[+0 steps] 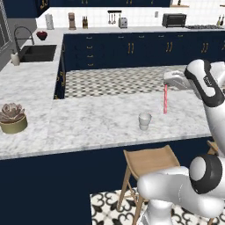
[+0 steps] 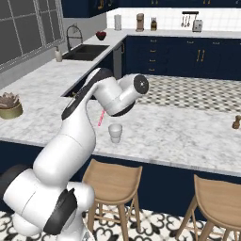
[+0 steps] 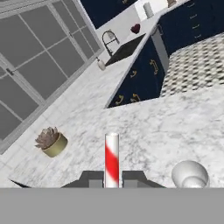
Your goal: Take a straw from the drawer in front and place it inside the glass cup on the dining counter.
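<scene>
My gripper [image 3: 112,181] clamped on straw [image 3: 112,158], straw hanging upright above dining counter [image 1: 88,121]. I see glass cup [image 1: 144,121] standing on counter just beside straw, nothing inside. Succulent pot [image 1: 13,119] well apart, plant in it.

Dining counter [image 1: 88,123]: glass cup [image 1: 144,121], potted succulent [image 1: 12,117].

Right base view, frame centre: thin pink-red drinking straw [image 2: 100,118] mostly hidden behind white arm. Hand view, bottom right: clear greyish glass tumbler [image 3: 189,175] cut by lower band. Right edge: small brown item [image 2: 236,122], too small to identify.
</scene>
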Motion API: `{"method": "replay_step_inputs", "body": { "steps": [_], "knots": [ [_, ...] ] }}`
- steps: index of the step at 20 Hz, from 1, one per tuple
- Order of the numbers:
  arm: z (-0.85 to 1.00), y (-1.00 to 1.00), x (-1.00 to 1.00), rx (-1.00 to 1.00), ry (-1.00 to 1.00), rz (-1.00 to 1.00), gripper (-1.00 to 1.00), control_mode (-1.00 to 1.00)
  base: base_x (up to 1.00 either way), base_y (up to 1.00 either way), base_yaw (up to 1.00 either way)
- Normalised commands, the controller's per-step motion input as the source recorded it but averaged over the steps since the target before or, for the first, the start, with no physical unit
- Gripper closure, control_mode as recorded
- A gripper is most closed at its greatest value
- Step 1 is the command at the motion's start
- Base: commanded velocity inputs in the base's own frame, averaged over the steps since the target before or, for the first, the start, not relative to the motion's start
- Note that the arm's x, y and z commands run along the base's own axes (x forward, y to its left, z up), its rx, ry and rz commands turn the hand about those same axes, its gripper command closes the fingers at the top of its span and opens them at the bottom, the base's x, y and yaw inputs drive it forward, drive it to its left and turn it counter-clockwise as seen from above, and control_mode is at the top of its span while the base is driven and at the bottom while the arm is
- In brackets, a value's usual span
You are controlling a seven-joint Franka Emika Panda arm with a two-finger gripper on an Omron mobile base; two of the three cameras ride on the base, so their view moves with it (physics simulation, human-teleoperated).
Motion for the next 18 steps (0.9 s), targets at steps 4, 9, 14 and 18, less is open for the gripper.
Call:
{"method": "replay_step_inputs", "body": {
  "steps": [4, 9, 14, 18],
  "knots": [
    [-0.41, 0.2, 0.18, -0.23, -0.13, 0.33, 1.0, -1.0, 0.0, 0.0, 0.0],
    [-0.07, 0.32, 0.07, -0.17, -0.15, 0.15, 1.0, -1.0, 0.0, 0.0, 0.0],
    [-0.01, 0.33, 0.18, -0.07, -0.08, 0.11, 1.0, -1.0, 0.0, 0.0, 0.0],
    [-0.18, 0.1, 0.24, -0.01, -0.07, 0.07, 1.0, -1.0, 0.0, 0.0, 0.0]
  ]
}}
